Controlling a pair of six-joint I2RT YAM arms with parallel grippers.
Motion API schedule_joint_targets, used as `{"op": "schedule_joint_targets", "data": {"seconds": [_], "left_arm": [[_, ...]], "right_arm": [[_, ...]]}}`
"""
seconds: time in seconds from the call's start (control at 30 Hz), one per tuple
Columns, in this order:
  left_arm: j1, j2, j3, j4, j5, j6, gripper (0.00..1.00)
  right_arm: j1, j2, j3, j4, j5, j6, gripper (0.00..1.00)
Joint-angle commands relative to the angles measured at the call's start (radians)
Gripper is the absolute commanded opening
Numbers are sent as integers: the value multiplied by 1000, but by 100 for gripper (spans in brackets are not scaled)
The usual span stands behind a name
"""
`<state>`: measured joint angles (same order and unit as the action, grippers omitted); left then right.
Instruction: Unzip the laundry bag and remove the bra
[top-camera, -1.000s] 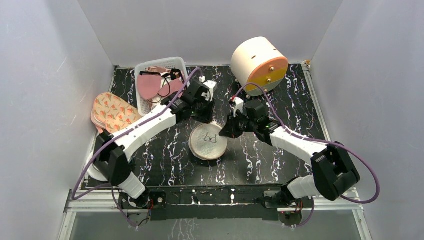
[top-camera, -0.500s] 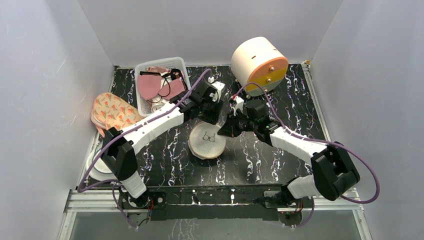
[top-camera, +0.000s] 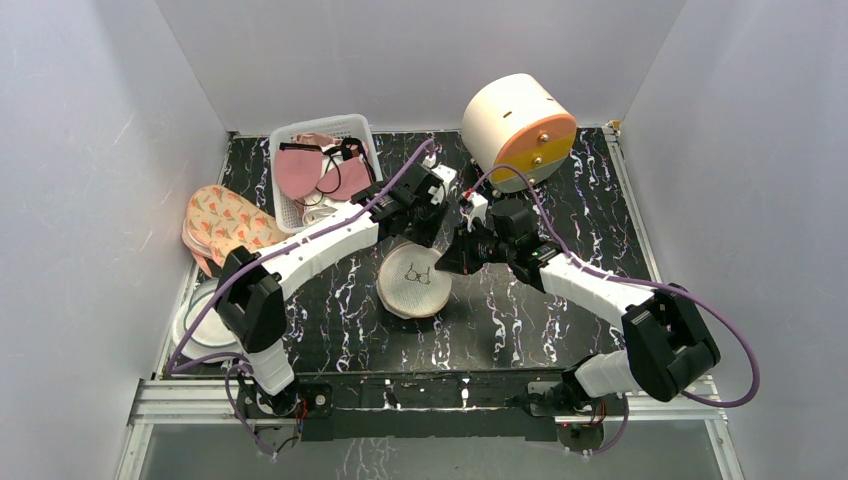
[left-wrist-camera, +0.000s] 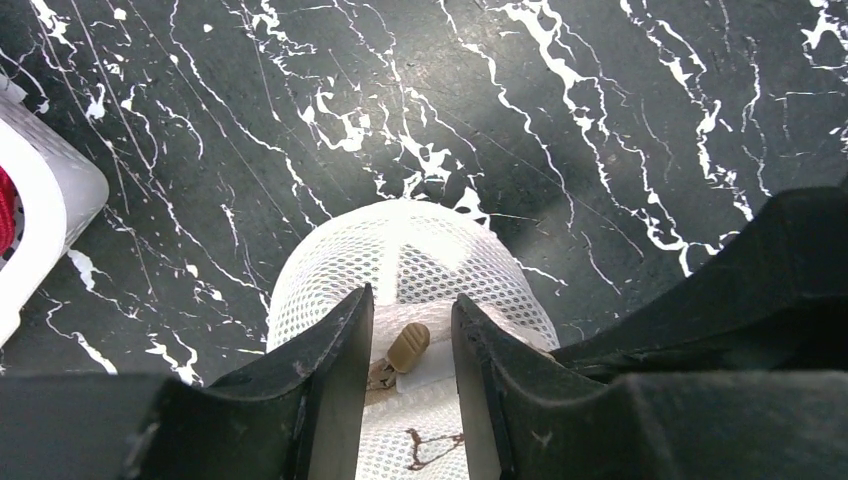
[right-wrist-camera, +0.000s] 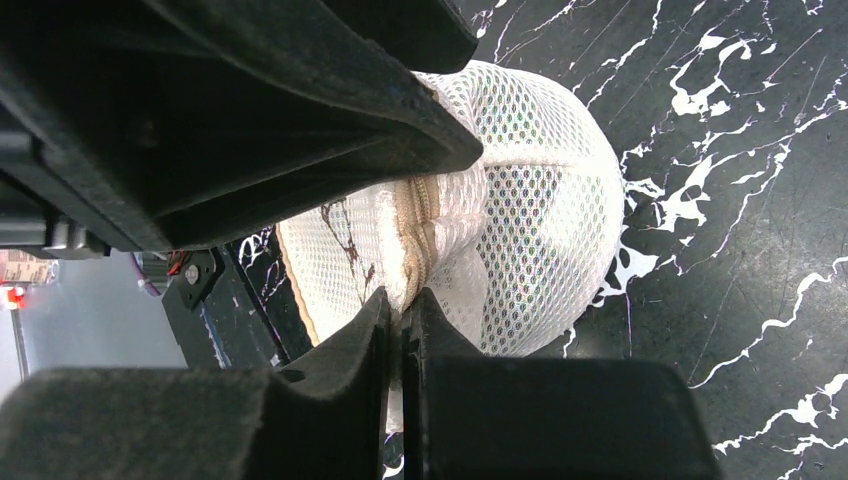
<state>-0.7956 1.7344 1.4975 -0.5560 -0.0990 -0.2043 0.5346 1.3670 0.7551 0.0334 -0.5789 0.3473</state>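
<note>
The laundry bag (top-camera: 415, 283) is a round white mesh pouch lying in the middle of the black marble table (top-camera: 560, 310). My left gripper (left-wrist-camera: 412, 296) hangs over its far edge, open. Its fingers straddle the tan zipper pull (left-wrist-camera: 409, 347) without pinching it. In the top view that left gripper (top-camera: 428, 225) sits just behind the bag. My right gripper (right-wrist-camera: 402, 293) is shut on the bag's (right-wrist-camera: 520, 210) tan zipper seam (right-wrist-camera: 420, 240) at its right rim, and shows in the top view as the right gripper (top-camera: 447, 262). The bra is hidden; the mesh shows nothing inside.
A white basket (top-camera: 290, 140) of pink garments stands at the back left. Behind the right arm lies a cream and orange cylinder (top-camera: 517, 130). A floral fabric piece (top-camera: 225, 222) and a white bowl (top-camera: 200, 325) sit by the left edge.
My left arm has shifted slightly right, lowering its gripper a little over the bag's far edge at the zipper pull. The right gripper has stayed put.
</note>
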Motion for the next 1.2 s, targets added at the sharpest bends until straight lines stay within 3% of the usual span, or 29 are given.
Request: {"op": "schedule_joint_targets", "data": {"seconds": [0.0, 0.2, 0.37, 0.57, 0.77, 0.93, 1.03, 1.17], "left_arm": [[-7, -4, 36, -29, -43, 32, 32], [-8, -23, 24, -33, -86, 21, 20], [-8, -64, -4, -12, -108, -13, 0], [-6, -83, -34, -5, -182, -112, 0], [38, -126, -99, 36, -174, -266, 0], [96, -193, -198, 118, -53, -366, 0], [118, -224, -245, 178, 48, -374, 0], [121, -244, -261, 207, 115, -344, 0]], "right_arm": [[-4, -38, 27, 51, -7, 7, 0], [-5, -39, 19, 56, 0, 22, 0], [-4, -66, -3, 71, 45, 65, 0], [-4, -121, -77, 106, 187, 284, 0], [2, -270, -313, 277, 341, 570, 0], [3, -315, -360, 288, 336, 558, 0], [4, -286, -274, 171, 276, 382, 21], [2, -241, -84, -108, 330, 101, 50]]}}
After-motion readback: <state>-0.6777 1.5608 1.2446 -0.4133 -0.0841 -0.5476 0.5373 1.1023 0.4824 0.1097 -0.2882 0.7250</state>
